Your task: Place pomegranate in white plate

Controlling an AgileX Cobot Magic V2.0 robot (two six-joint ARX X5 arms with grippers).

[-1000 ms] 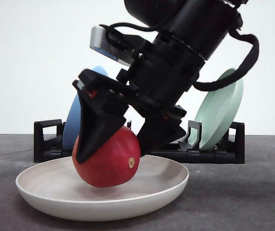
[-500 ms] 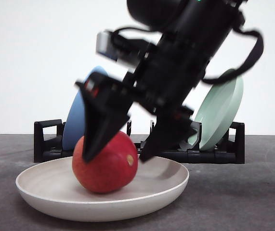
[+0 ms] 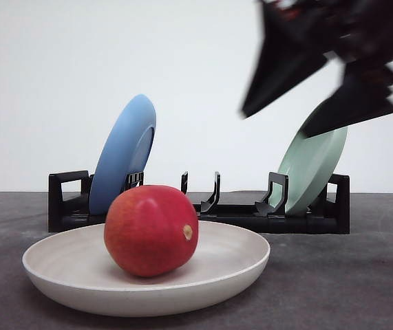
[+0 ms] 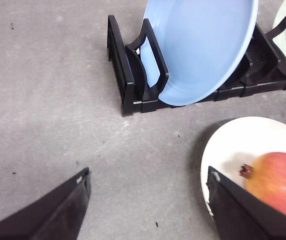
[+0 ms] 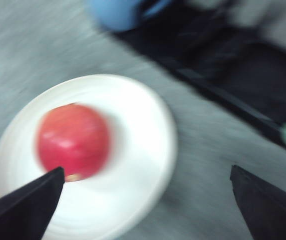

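The red pomegranate [image 3: 151, 230] rests inside the white plate [image 3: 51, 275] near the table's front, with nothing touching it. My right gripper [image 3: 275, 124], blurred by motion, hangs open high up and to the right of the fruit, in front of the green plate. From the right wrist view, the pomegranate [image 5: 72, 141] lies in the white plate [image 5: 143, 150] below the open right gripper [image 5: 145, 220]. My left gripper [image 4: 148, 205] is open above bare table, left of the white plate [image 4: 233, 145]; the pomegranate [image 4: 280, 180] sits there with its stem nub showing.
A black dish rack [image 3: 65, 203] stands behind the white plate. It holds a blue plate [image 3: 124, 151] on the left and a pale green plate [image 3: 313, 165] on the right. Grey tabletop [image 4: 47, 100] stretches left of the rack.
My right gripper has let go of the pomegranate and risen up and to the right. The fruit settled into the white plate and stays there.
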